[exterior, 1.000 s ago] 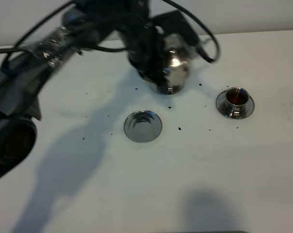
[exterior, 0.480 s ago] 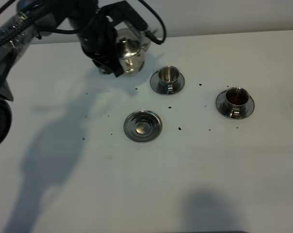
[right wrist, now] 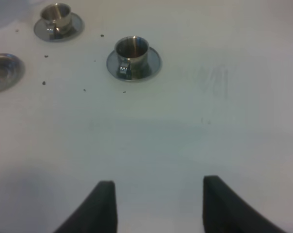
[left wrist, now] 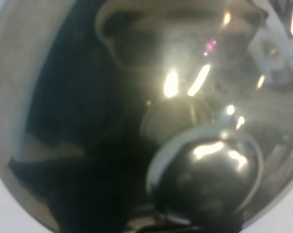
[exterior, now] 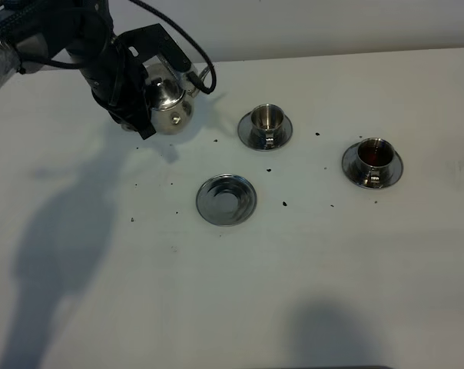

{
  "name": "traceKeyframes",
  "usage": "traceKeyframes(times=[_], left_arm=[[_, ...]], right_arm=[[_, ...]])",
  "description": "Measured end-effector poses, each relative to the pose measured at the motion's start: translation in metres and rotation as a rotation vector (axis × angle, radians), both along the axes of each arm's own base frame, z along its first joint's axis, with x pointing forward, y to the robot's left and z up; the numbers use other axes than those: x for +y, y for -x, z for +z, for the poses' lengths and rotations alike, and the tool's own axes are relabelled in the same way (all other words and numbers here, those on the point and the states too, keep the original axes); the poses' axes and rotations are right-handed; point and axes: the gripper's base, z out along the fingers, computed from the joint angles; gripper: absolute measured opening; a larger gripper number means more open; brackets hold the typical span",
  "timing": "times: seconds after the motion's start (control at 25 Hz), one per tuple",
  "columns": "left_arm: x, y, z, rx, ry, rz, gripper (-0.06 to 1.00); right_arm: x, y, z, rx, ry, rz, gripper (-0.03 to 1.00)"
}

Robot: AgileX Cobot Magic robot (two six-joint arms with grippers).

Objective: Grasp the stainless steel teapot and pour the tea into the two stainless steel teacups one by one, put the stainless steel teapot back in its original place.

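Teapot: the stainless steel teapot (exterior: 169,104) is at the far left of the table (exterior: 332,269). It is near the back edge and well apart from the wide saucer (exterior: 227,200).
Teapot look: it is a squat, mirror-bright pot, tilted, with its thin spout pointing toward the cups. In the left wrist view its polished wall (left wrist: 137,97) fills the picture, with the round knob (left wrist: 204,179) close to the lens.
Left pincer: the left pincer (exterior: 137,100) is clamped against the teapot's left side and has hold of it. The jaws themselves are hidden behind the black housing.
Right pincer: the right pincer (right wrist: 158,204) is partly open and has nothing in it. It hangs over bare table short of the cups.
Middle teacup: the middle teacup (exterior: 265,123) (right wrist: 56,14) is small and shiny with a tiny handle. It stands on its own round saucer, just right of the teapot. It looks empty.
Right teacup: the right teacup (exterior: 372,157) (right wrist: 132,51) is the same shape and also stands on a saucer. It holds dark reddish tea (exterior: 372,154).
Wide saucer: round steel with a raised rim and a recessed centre. It lies bare in front of the middle teacup, apart from it.
Table surface: matt white, dotted with small dark specks (exterior: 284,204) between the saucers.
Open room: the near half of the table is broad and bare. The teapot has only a narrow strip between it and the back edge.
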Motion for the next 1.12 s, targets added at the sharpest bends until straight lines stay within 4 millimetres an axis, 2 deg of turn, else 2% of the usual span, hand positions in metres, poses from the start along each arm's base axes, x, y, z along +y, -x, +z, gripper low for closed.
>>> traceKeyframes(times=[0.28, 0.48, 0.6, 1.12], left_arm=[[-0.009, -0.009, -0.018, -0.163, -0.067, -0.214, 0.22], [-0.035, -0.009, -0.038, -0.213, -0.208, -0.362, 0.22], [-0.048, -0.006, -0.046, -0.226, -0.276, -0.393, 0.22], [-0.070, -0.001, -0.042, -0.309, -0.394, -0.446, 0.22]], right_arm=[[0.000, 0.000, 0.000, 0.000, 0.002, 0.001, 0.40], [0.000, 0.000, 0.000, 0.000, 0.001, 0.000, 0.40], [0.000, 0.000, 0.000, -0.001, 0.000, 0.000, 0.40], [0.000, 0.000, 0.000, -0.001, 0.000, 0.000, 0.40]])
